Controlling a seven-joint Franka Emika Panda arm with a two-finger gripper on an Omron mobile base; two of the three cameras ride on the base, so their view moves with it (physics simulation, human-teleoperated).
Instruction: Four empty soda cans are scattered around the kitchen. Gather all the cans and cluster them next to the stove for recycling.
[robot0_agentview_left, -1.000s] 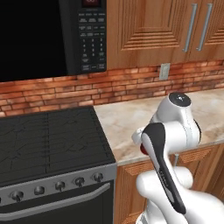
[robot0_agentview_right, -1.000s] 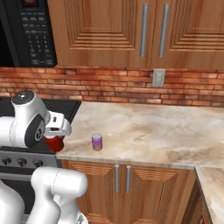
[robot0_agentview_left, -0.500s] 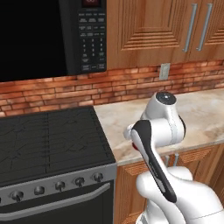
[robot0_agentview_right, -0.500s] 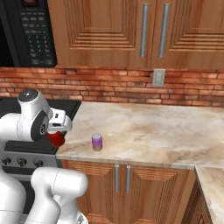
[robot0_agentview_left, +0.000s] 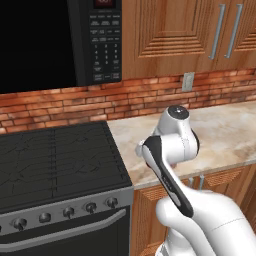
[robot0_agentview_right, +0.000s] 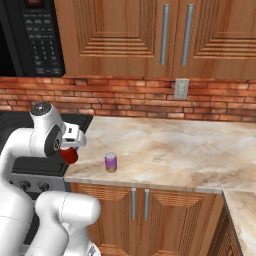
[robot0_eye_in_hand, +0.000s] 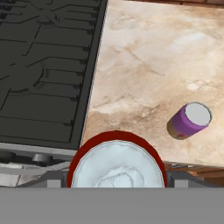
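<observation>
A red can (robot0_eye_in_hand: 116, 161) is held between the fingers of the gripper (robot0_agentview_right: 70, 150), which are pressed on its two sides. It is kept up in the air, over the front edge of the counter (robot0_agentview_right: 165, 150), just beside the stove (robot0_agentview_left: 55, 160). A purple can (robot0_agentview_right: 111, 162) is seen standing on the counter close by, near the front edge.

A red can (robot0_eye_in_hand: 116, 158) with a pale, silvery metal top sits above a beige marbled stone counter (robot0_eye_in_hand: 148, 57) with a smooth, faint sheen; nearby, a purple can (robot0_eye_in_hand: 189, 120) shows a matt silver lid. The stove (robot0_agentview_left: 55, 165) has matt black grates and a brushed steel front, beneath wood-grain cabinets (robot0_agentview_right: 125, 30) and rough red brick wall (robot0_agentview_right: 135, 102).
</observation>
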